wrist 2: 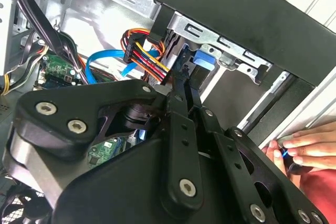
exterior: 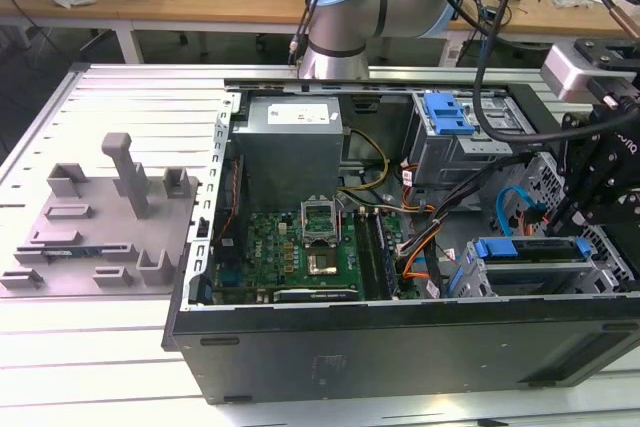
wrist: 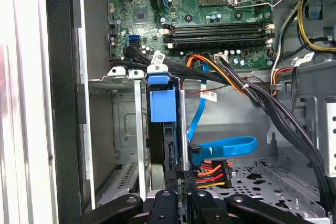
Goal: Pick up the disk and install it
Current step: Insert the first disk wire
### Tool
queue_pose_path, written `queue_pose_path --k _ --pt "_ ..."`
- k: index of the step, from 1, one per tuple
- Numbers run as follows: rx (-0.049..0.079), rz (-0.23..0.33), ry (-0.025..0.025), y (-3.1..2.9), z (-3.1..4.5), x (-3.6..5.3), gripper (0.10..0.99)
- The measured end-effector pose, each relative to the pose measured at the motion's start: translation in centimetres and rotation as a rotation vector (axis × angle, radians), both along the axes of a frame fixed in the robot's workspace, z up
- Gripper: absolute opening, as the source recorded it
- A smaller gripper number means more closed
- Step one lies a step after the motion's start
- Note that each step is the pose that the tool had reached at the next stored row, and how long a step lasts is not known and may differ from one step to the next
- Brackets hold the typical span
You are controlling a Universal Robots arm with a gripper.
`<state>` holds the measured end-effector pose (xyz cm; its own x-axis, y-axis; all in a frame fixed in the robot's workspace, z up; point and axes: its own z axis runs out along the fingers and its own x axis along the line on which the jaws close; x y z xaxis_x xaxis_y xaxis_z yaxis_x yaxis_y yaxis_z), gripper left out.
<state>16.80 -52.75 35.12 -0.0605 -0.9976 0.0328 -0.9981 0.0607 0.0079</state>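
In the first wrist view the gripper (wrist: 181,199) seems to have its jaws pinched narrow on the disk (wrist: 160,103), which stands on edge in the bay (wrist: 123,129). Just beside it hang the power cables (wrist: 210,174); farther off lies the board (wrist: 210,19). I judge the insertion step is in hand (a person's hand (wrist 2: 307,148) rests outside the case (wrist 2: 252,19) in the second wrist view); seating calls for a straight push along the bay, clear of those cables
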Motion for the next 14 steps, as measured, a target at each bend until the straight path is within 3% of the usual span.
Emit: queue_pose_path --k 14 --pt "-0.001 0.018 -0.0019 -0.25 0.2 -0.27 0.165"
